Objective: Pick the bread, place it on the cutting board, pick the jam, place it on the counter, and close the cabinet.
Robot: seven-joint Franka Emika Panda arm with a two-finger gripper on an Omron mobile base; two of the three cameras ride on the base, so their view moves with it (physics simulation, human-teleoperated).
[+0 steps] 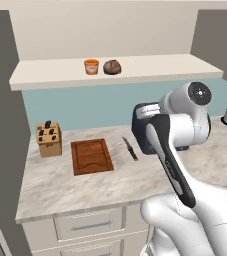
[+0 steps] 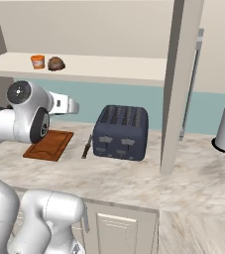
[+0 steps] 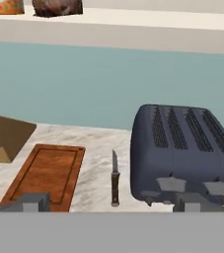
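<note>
While the bread and the jam sit side by side on the open cabinet shelf, near its middle, nothing is in hand: the gripper hangs above the surface with its jaws spread wide and empty, seemingly readied for the round loaf. The cutting board lies flat toward the left of the surface, beside the knife block, free to receive it. A knife rests between board and toaster.
</note>
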